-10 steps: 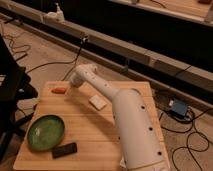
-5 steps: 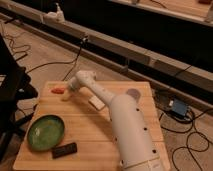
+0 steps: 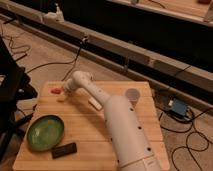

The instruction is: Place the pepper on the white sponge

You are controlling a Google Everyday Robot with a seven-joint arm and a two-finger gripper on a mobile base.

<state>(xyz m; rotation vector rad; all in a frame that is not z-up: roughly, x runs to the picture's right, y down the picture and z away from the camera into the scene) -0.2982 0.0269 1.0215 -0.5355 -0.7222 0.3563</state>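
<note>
- Dropping closer, the gripper (image 3: 64, 93) now hangs just beside the pepper (image 3: 56, 91), which lies unmoved near a far corner of the table (image 3: 90, 131); we cannot tell the pincer's state.
- We judge grasping comes next; the white sponge (image 3: 94, 103) lies apart.

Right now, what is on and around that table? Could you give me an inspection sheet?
Surface: wooden table, level, nothing spilled.
Job's things: pepper lies near the far left edge; white sponge lies apart from it, beside the arm.
Clutter: green plate, black block, paper cup.
Pincer: pincer is low over the table, right next to the pepper.
Cables: cables trail across the floor.
Surroundings: blue box on the floor to the right; long ledge behind.
</note>
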